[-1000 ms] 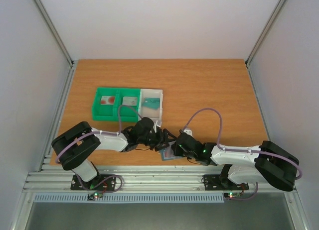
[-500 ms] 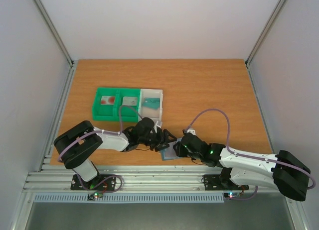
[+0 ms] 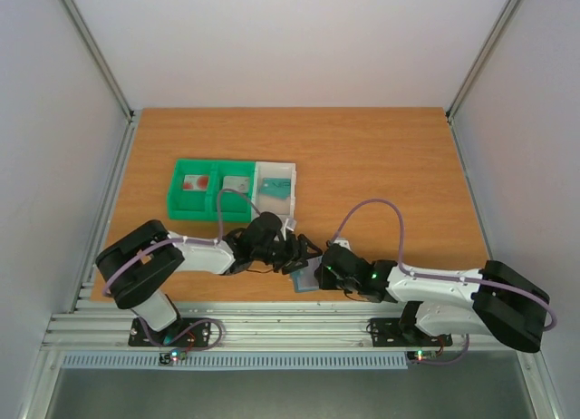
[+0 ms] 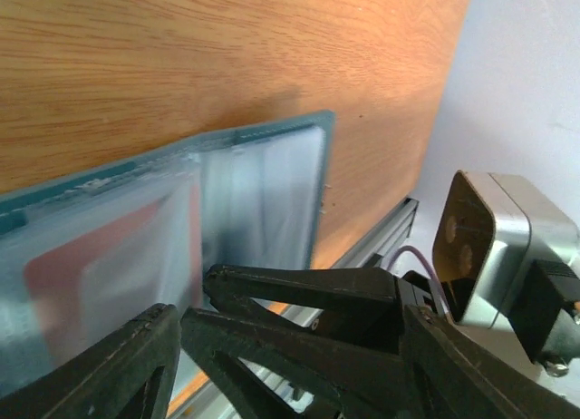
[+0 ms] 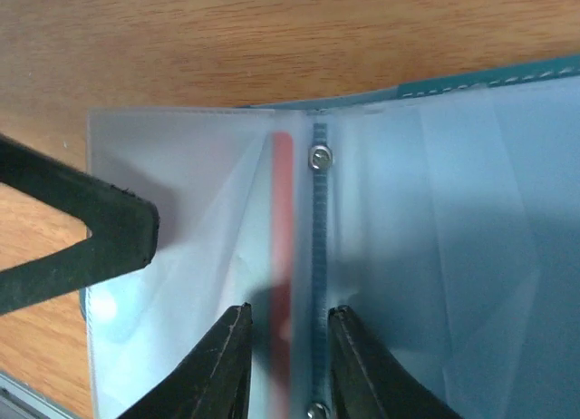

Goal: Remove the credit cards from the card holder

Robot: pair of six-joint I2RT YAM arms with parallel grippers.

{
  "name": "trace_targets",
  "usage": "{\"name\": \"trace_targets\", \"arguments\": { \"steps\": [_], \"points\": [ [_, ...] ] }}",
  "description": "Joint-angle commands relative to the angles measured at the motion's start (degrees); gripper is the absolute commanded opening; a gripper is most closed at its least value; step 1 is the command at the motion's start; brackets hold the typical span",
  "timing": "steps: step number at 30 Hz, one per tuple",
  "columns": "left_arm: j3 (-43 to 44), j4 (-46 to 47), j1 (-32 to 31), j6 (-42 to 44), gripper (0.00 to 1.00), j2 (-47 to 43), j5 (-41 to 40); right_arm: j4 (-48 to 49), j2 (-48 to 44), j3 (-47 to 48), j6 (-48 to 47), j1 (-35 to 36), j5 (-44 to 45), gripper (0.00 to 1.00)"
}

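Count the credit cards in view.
4. In the green tray: a pale card left, a grey card right. In the white tray: a teal card. In the card holder: a red card. More may be hidden.

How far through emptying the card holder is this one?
Done: two cards lie in the green tray, and a teal card lies in the white tray.
In hand: the card holder lies open. The left gripper hovers part open above it, and the right gripper straddles a red-edged card inside its sleeve.
Left: pull that card out. The other sleeves cannot be checked.
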Motion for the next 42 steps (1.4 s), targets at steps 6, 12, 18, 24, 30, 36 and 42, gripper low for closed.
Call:
{"name": "trace_targets", "arguments": {
  "steps": [6,12,18,24,30,36,42],
  "points": [
    [1.5,-17.9,1.8,8.8,0.71,-8.9,-6.6,3.6,5.0,-1.2,2.5,0.4,0.3,0.13],
    [1.3,-20.7,2.5,10.5,0.72,-9.4,-6.7,4.3,4.4,-2.6,3.3,0.4,0.6,0.11],
    [1.2,-17.0,2.5,10.2,0.72,-7.7,-4.7,4.5,4.6,-2.4,3.3,0.4,0.5,0.11],
    [1.8,-15.2,2.5,10.0,0.72,-6.0,-3.8,4.4,4.7,-2.3,3.2,0.4,0.6,0.12],
    [1.9,-12.2,2.5,9.5,0.71,-4.5,-3.1,4.8,5.0,-2.2,3.1,0.3,0.5,0.12],
    [2.5,-9.4,2.4,8.7,0.71,-3.2,-1.9,5.1,5.4,-2.2,3.1,0.4,0.4,0.13],
    [2.8,-8.4,1.9,8.6,0.71,-2.9,-1.8,5.5,5.6,-2.2,3.0,0.4,0.3,0.13]
  ]
}}
